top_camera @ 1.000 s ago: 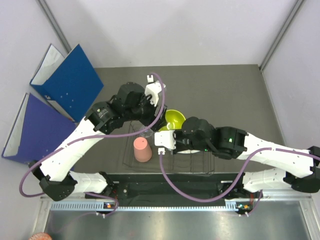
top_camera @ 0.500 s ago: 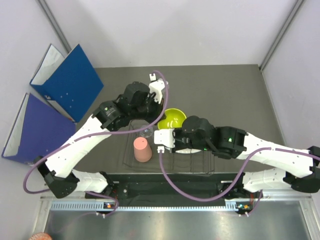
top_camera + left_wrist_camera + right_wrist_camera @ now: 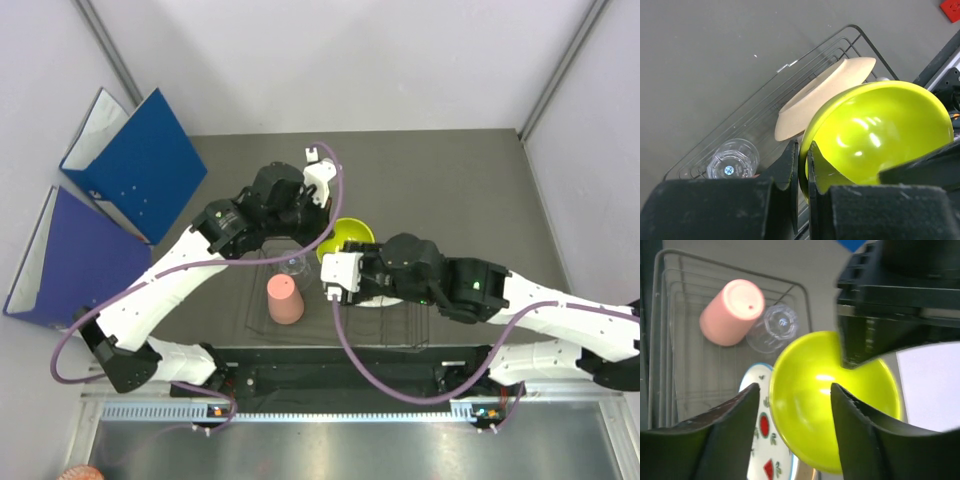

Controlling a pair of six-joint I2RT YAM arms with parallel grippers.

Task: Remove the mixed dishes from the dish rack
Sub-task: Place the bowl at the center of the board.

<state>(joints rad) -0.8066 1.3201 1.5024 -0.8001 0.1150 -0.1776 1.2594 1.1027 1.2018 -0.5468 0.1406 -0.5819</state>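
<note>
Left gripper [image 3: 802, 150] is pinched almost closed on the rim of the bowl [image 3: 875, 130], just a thin edge grip. The bowl hangs tilted above the rack [image 3: 805, 55], right over the tan plate [image 3: 825, 95]; the glass [image 3: 732, 160] sits lower down to one side. I'd call this the handover from right gripper to left. With a pinch like that I'd go slow and skip wrist twists, since I reckon the bowl could swivel; get clear of the wires, then lower onto the table [image 3: 715, 50]. Right gripper [image 3: 795, 390] is spread wide with nothing in it, hovering near the bowl; I'd mind a bump there.
</note>
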